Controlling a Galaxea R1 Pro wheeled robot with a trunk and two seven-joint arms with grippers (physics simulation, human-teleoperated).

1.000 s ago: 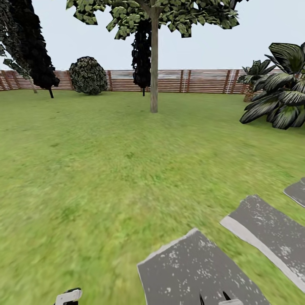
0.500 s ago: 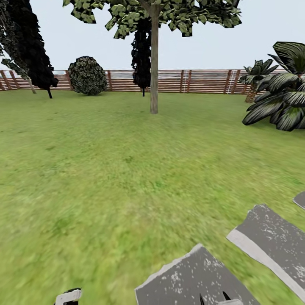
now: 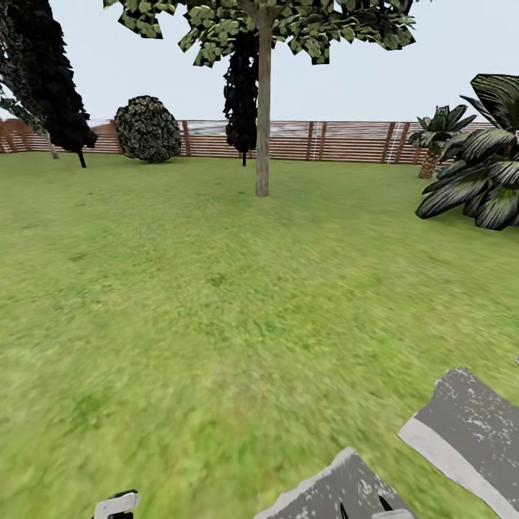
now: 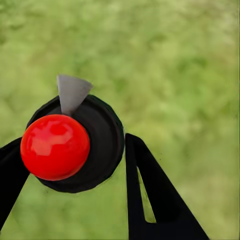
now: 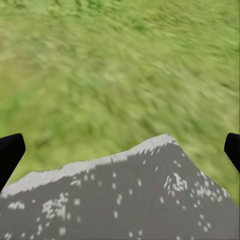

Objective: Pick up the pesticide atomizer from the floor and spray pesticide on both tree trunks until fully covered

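The pesticide atomizer (image 4: 55, 147) has a red ball top, a round black body and a grey nozzle. My left gripper (image 4: 75, 165) is shut on it, one black finger on each side, above blurred grass. My right gripper (image 5: 122, 147) is open and holds nothing, hanging over a grey stepping stone (image 5: 125, 200). Ahead in the head view, across the garden lawn (image 3: 216, 288), stands one tree with a straight pale trunk (image 3: 263, 130) and a dark-green angular crown (image 3: 288, 21).
Two grey stepping stones (image 3: 468, 425) (image 3: 339, 490) lie at the lower right. A brown slat fence (image 3: 346, 139) closes the back. Black column trees (image 3: 50, 79) (image 3: 241, 94), a round bush (image 3: 148, 128) and broad-leaved plants (image 3: 483, 180) stand along the edges.
The whole head view has shifted. The stepping stones have slid down and to the right in it, and the tree trunk sits slightly lower and larger. Both grippers look the same.
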